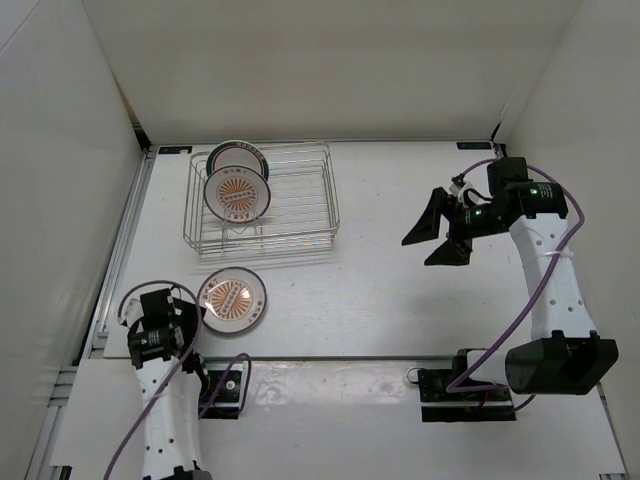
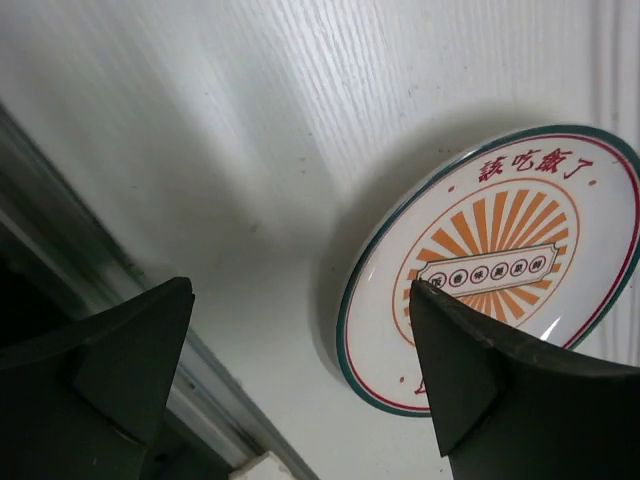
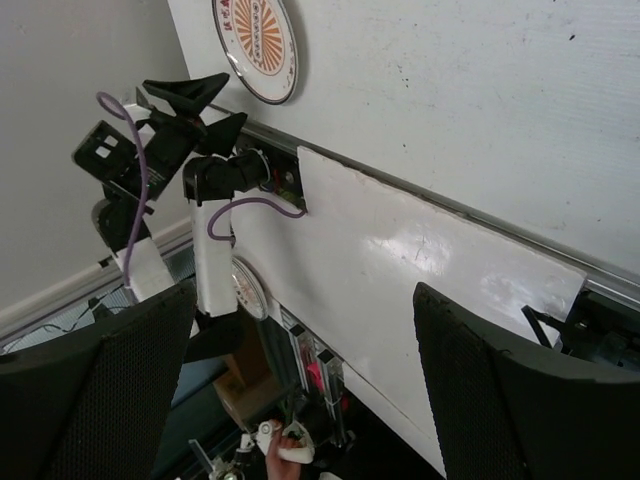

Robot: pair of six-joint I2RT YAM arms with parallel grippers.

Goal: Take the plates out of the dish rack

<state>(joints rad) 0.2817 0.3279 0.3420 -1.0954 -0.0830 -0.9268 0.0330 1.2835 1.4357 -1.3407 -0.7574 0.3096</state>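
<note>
The left gripper [image 2: 300, 295] hangs low over the table [image 1: 400, 300] with its jaws wide apart and nothing between them. Its wrist camera shows one finger over a grey metal rail [image 2: 90, 255] at the table's edge. The other finger overlaps the near rim of a loose sunburst plate [image 2: 500, 250], but whether it touches cannot be told. This view best shows the plate's detail: orange rays, a thin red ring, a green edge and red characters along the top. From above, the left gripper [image 1: 185, 315] sits at the near left corner, with that plate [image 1: 232, 298] flat on the table just beside it and in front of the dish rack [image 1: 300, 215].

The right gripper [image 1: 417, 252] is held high over the right half of the table, well apart from the rack, its jaws spread and empty. Its wrist view (tilted back toward the bases) looks between the fingers [image 3: 100, 390] at the left arm [image 3: 215, 240] and the same plate [image 3: 255, 45].

In the wire rack, two plates stand on edge at the left end: a rack sunburst plate [image 1: 238, 196] in front and a dark-rimmed plate [image 1: 237, 155] close behind it.
</note>
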